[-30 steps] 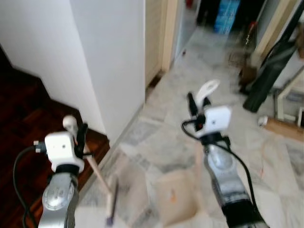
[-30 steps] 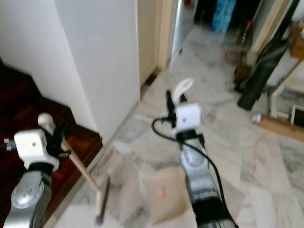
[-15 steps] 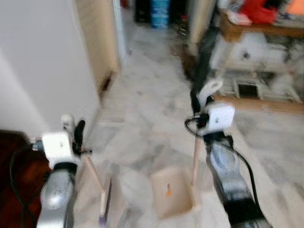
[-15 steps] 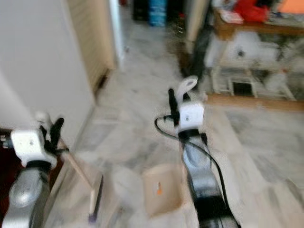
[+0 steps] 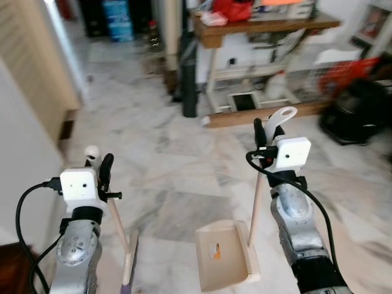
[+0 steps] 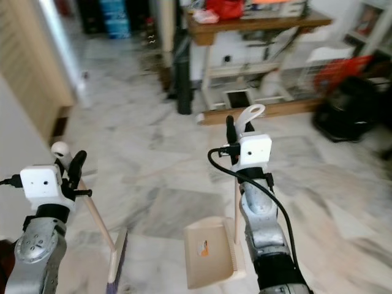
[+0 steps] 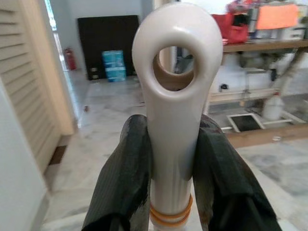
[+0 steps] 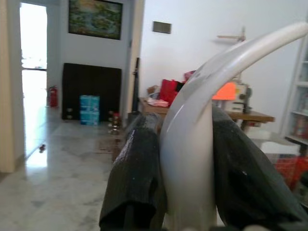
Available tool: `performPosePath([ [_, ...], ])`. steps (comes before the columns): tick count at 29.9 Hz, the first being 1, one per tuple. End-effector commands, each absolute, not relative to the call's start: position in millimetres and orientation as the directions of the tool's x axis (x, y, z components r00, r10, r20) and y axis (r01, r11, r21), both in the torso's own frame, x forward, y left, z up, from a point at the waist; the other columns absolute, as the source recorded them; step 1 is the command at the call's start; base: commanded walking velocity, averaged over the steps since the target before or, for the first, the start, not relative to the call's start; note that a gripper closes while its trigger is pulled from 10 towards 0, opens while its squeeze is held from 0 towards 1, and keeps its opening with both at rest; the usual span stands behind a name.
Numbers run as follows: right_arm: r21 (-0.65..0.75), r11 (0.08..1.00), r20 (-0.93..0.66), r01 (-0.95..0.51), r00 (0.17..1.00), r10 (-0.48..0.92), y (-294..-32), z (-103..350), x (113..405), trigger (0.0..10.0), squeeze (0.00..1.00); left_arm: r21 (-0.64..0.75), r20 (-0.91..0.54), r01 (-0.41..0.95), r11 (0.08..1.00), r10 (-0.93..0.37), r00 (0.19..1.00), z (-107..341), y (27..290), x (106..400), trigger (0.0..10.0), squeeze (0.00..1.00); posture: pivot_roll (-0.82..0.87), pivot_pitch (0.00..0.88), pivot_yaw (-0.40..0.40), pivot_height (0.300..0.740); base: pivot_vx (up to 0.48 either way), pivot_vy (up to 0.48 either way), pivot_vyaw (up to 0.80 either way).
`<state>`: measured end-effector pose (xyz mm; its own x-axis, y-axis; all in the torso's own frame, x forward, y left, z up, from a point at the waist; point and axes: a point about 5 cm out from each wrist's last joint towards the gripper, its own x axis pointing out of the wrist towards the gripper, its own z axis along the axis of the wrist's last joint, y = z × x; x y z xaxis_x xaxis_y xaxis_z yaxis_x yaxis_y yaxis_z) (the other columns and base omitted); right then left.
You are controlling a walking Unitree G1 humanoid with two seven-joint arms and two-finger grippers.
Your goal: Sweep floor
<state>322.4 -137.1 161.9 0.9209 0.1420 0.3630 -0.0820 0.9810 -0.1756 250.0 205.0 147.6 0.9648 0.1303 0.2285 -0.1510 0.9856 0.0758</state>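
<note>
The far room is blurred, so the clutter on the wooden tabletop (image 5: 263,27) reads mainly as red and orange shapes. The broom (image 5: 119,229) is cut off at the bottom edge: a pale wooden stick slants down to a head with purplish bristles on the marble floor (image 5: 177,165). Its top is a smooth cream plastic cap with a round hanging hole, and the left gripper (image 7: 172,159) has its jaws clenched on that cap, black fingers (image 7: 122,173) pressed to either side. The dustpan (image 5: 223,257) is a shallow cream tray standing on the floor between the two arms; it carries a small orange sticker, and whether any dirt lies in it cannot be told. Its upright stick ends in a curved white loop handle, gripped by the right gripper (image 8: 185,163) with jaws tight around it
</note>
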Motion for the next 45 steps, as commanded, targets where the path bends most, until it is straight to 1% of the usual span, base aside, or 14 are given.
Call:
performPosePath([
  [1, -0.175, 0.981, 0.405, -0.079, 0.903, 0.145, -136.2, 173.0, 323.5, 10.0, 0.0, 0.078, 0.272, -0.159, 0.984, 0.133, 0.953, 156.0, 205.4, 250.4, 10.0, 0.0, 0.02, 0.036, 0.021, 0.74, 0.0, 0.0, -0.8],
  [22, -0.177, 0.982, 0.407, -0.067, 0.903, 0.136, -138.2, 174.5, 323.9, 10.0, 0.0, 0.079, 0.276, -0.169, 0.982, 0.141, 0.951, 157.2, 207.9, 251.7, 10.0, 0.0, 0.02, 0.055, 0.022, 0.74, 0.0, 0.0, -0.8],
  [45, -0.173, 0.982, 0.413, -0.074, 0.9, 0.141, -136.5, 173.6, 320.5, 10.0, 0.0, 0.071, 0.283, -0.162, 0.984, 0.136, 0.949, 157.3, 208.3, 250.7, 10.0, 0.0, 0.01, 0.022, 0.023, 0.74, 0.0, 0.0, -0.8],
])
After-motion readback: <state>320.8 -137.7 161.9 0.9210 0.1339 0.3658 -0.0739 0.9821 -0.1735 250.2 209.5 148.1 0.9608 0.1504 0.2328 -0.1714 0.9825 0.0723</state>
